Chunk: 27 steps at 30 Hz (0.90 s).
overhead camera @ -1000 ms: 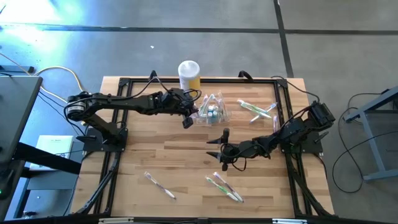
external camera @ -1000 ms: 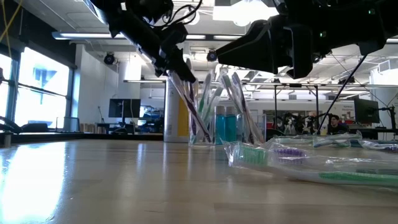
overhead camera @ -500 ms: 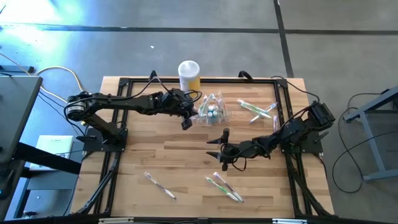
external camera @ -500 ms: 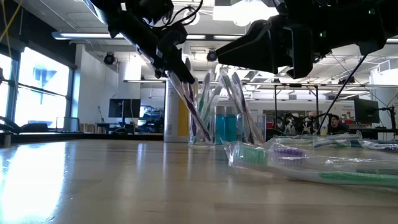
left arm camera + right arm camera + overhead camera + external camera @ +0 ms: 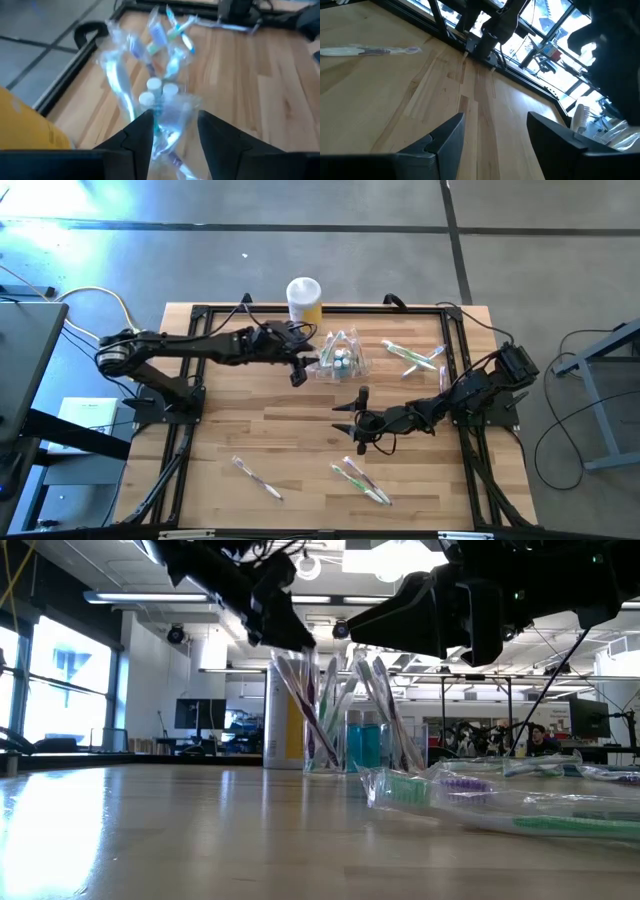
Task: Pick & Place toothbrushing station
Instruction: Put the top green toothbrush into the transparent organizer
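Currently, the clear boxy plastic toothbrushing station (image 5: 341, 357) is being left standing near the bench's far edge; the left gripper (image 5: 300, 367) is being held just beside it, fingers (image 5: 138, 134) parted, gripping nothing. The right gripper (image 5: 350, 418) is being held open, empty, mid-bench.

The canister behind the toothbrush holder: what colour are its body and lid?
The canister has a yellow body and a white lid, clearest in the high view.

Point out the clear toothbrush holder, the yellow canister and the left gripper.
toothbrush holder (image 5: 341, 357), high view, on its clear top.
yellow canister (image 5: 304, 302), high view, on its white lid.
left gripper (image 5: 303, 368), high view, between its fingertips.
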Motion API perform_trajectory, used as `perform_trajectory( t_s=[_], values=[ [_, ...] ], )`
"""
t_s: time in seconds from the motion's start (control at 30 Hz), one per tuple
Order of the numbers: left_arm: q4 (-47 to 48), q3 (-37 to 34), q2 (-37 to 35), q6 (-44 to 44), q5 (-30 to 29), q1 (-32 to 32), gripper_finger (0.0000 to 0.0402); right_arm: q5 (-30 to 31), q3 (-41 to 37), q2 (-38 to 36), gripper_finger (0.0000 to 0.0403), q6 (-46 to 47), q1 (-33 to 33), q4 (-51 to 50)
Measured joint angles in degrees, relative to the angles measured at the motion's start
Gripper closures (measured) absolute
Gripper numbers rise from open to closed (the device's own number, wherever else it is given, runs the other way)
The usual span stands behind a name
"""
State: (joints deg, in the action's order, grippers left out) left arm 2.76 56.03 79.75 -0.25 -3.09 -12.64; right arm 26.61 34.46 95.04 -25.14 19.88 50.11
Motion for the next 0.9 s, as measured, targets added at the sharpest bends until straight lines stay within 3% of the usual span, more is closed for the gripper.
perform_trajectory(
  t_s=[0.27, 0.33, 0.6, 0.77, 0.9],
  values=[
    [0.82, 0.02, -7.45, 5.32, -7.46, 4.27, 0.0252, -1.66, 0.00, 0.00, 0.0195, 0.20, -0.52, 0.71],
    [2.73, 0.02, -9.74, 7.66, -7.61, 6.42, 0.0252, -1.48, 0.00, 0.00, 0.0195, 6.16, -0.46, 0.32],
    [12.40, 0.04, -16.59, 8.96, -15.23, 14.91, 0.0252, 15.60, -0.02, -0.01, 0.0195, 21.58, 0.35, -8.45],
    [9.83, 0.09, -16.69, 8.83, -15.54, 15.70, 0.0252, 17.95, -0.02, 0.00, 0.0195, 20.81, 1.23, -9.09],
    [9.85, 0.09, -16.68, 8.82, -15.72, 15.66, 0.0252, 20.65, -0.02, -0.67, 0.0195, 13.88, 2.51, -7.99]
  ],
)
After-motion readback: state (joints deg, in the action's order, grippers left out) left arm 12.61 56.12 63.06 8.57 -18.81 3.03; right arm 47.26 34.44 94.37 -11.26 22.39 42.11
